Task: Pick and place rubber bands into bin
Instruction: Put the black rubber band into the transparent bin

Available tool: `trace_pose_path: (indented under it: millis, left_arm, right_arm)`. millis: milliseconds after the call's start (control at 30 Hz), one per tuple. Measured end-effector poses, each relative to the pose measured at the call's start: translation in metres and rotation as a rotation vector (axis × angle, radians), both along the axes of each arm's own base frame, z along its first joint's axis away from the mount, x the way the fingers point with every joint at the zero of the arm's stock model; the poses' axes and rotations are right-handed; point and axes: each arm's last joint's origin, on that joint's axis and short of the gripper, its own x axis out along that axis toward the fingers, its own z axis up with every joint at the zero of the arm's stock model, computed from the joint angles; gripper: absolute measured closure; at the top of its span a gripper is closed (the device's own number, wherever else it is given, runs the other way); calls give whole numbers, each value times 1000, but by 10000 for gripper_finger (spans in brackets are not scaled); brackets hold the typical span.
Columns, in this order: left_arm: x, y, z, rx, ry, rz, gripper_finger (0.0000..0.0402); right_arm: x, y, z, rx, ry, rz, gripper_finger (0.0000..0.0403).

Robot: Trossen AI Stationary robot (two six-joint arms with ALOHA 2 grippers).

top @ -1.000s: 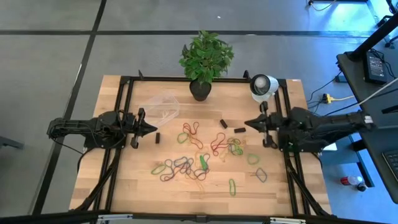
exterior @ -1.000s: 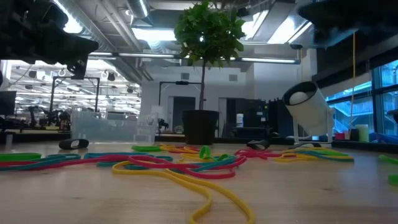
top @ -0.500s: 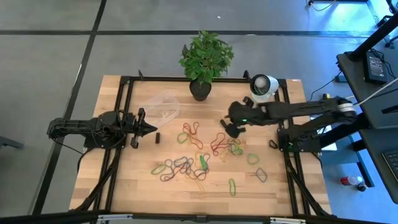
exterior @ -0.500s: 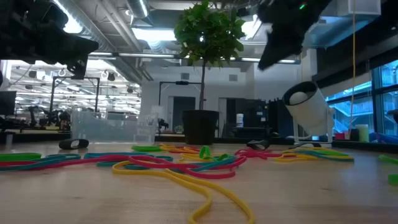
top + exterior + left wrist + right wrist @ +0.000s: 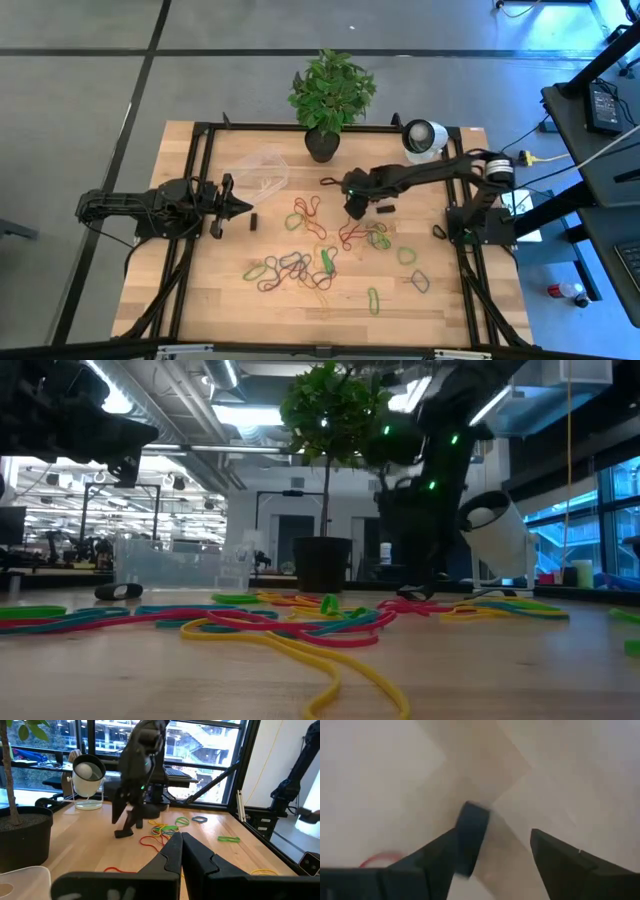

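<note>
High view: the right gripper (image 5: 352,203) was seen reached out over the far middle of the desk (image 5: 440,300), pointed down above a small dark block (image 5: 358,199), just beyond the spread of rubber bands (image 5: 310,250); presumably it was placed there to begin a pick. The bin (image 5: 258,172) was seen far-left on the desk, beside the potted plant (image 5: 328,95), with no band clearly visible inside. The left gripper (image 5: 240,206) was parked near the bin, likely waiting.

Low view: the bands were seen lying loose in a tangle across the desk; the bin (image 5: 180,564) stood behind them, apart.

Left wrist view: its jaws were shown pressed together, holding nothing.

Right wrist view: its jaws were shown spread, one finger beside the dark block (image 5: 471,836); a red band (image 5: 379,859) lay nearby, ungrasped.
</note>
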Motion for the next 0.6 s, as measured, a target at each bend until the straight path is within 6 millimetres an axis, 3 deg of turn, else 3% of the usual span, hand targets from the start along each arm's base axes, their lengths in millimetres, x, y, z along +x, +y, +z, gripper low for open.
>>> trace_pose_path:
  millis: [167,333,433,600]
  left_arm:
    - [0,0,0,0,0,0,400]
    - [0,0,0,0,0,0,400]
    - [0,0,0,0,0,0,400]
    - [0,0,0,0,0,0,400]
  right_arm:
    - [4,-8,-21,60,27,-72,177]
    - [8,-8,-32,130,26,-83,292]
    - [9,-3,-28,151,4,-60,378]
    - [14,13,2,182,-66,4,392]
